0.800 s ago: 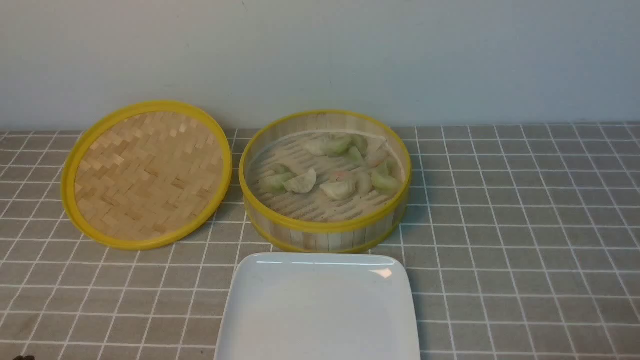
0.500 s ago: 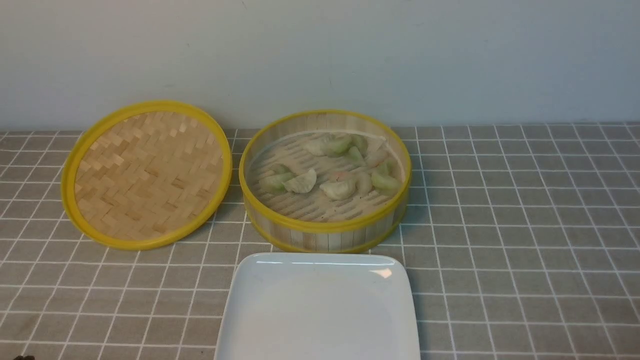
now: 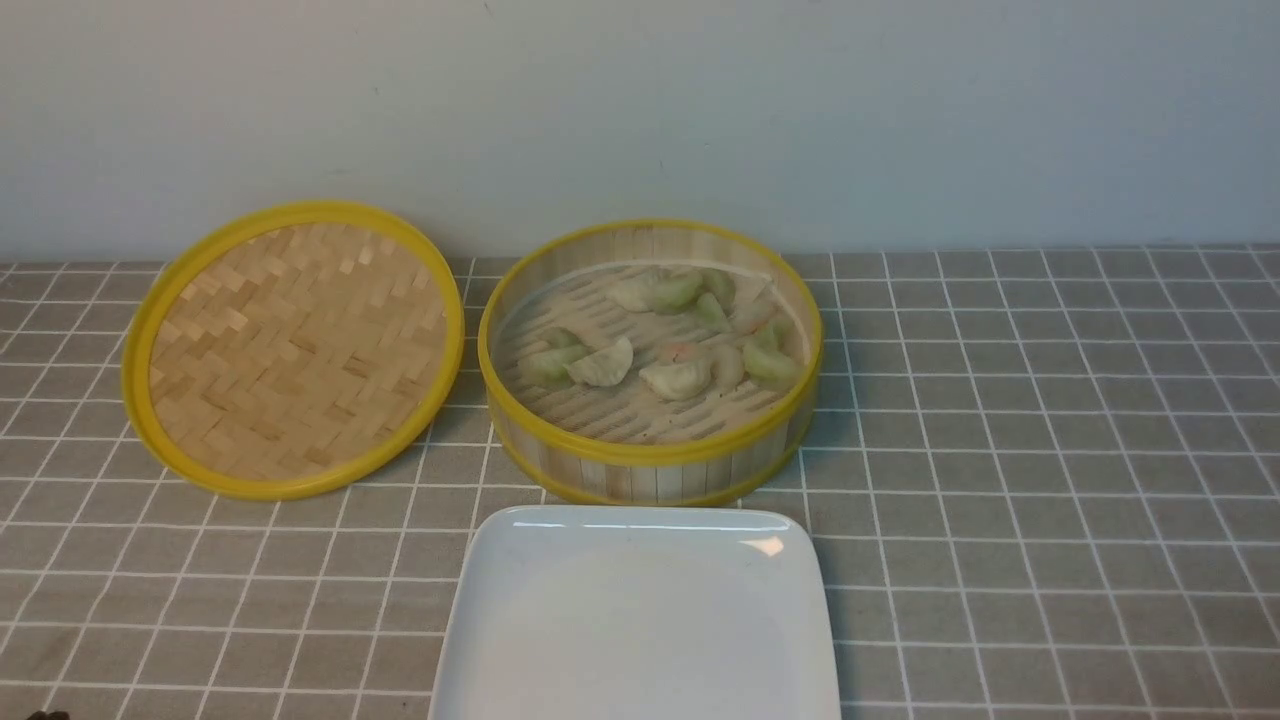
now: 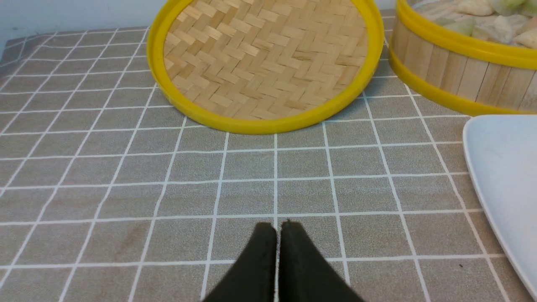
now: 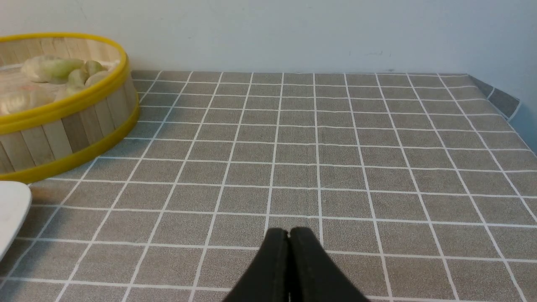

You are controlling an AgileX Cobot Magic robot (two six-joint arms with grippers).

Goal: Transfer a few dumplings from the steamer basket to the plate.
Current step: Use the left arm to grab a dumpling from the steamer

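Tablecloth [image 3: 1000,450]: dumplings [image 3: 680,378] in steamer basket [image 3: 650,456], far from left fingers [image 4: 260,260], right fingers [image 5: 272,260].

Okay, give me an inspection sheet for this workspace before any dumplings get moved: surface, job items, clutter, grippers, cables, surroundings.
Surface: grey tablecloth with a white grid; no spills seen.
Job's things: steamer basket uncovered, with several dumplings inside; plate just in front of it, no dumplings on it.
Clutter: woven lid off the basket, lying to its left.
Grippers: left gripper shut, holding nothing; right gripper shut, holding nothing; both over the cloth, apart from the basket.
Cables: nothing seen.
Surroundings: plain pale wall behind the table.
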